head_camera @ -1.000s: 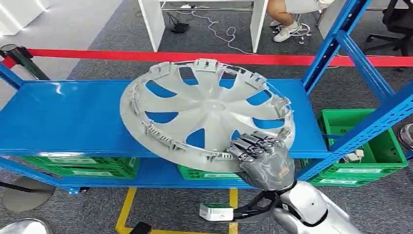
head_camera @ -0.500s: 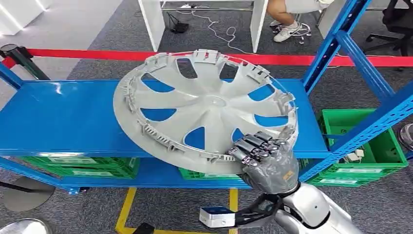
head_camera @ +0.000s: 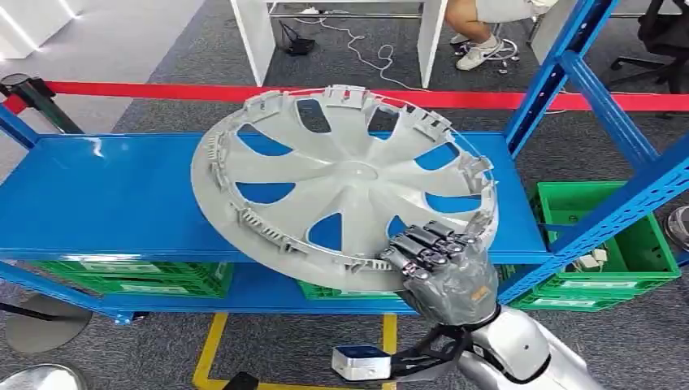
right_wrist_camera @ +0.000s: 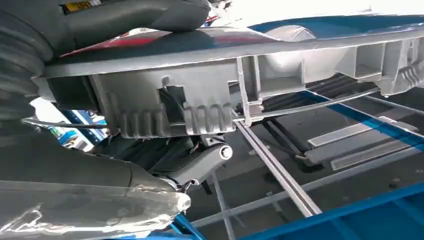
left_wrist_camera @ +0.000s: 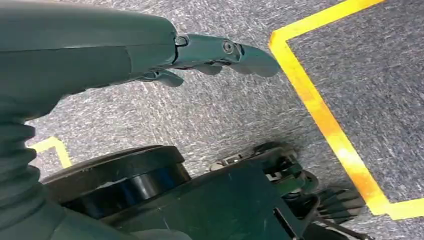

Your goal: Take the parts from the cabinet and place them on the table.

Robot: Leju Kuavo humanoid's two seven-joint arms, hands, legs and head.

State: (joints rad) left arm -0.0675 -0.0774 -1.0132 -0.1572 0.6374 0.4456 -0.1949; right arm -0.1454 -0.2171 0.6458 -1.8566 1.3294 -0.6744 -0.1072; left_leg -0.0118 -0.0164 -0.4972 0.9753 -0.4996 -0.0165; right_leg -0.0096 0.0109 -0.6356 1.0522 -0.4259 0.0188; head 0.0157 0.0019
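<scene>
From the head view I see my right hand (head_camera: 443, 272) at lower centre-right of the frame, its fingers (head_camera: 422, 248) clamped over the near rim of the grey wheel cover (head_camera: 341, 183). The cover fills the middle of the frame, tilted, its far edge raised over the blue shelf (head_camera: 106, 199) of the cabinet and its near edge past the shelf's front lip. Green crates (head_camera: 605, 252) sit on the lower level, at the right and under the shelf. A red barrier tape (head_camera: 162, 89) runs across the upper part of the frame, and a person's foot (head_camera: 479, 50) shows at top centre.

In the left wrist view my left hand (left_wrist_camera: 125, 50) comes in from the upper left, its fingers (left_wrist_camera: 240, 50) stretched out and holding nothing, over grey carpet with a yellow floor line (left_wrist_camera: 320, 110) at the right.

In the right wrist view the wheel cover's ribbed rim (right_wrist_camera: 225, 90) crosses the upper half of the frame, pinched between the thick thumb (right_wrist_camera: 135, 15) at top left and the darker fingers (right_wrist_camera: 200, 162) below it. Blue shelf bars (right_wrist_camera: 350, 210) lie at lower right.
</scene>
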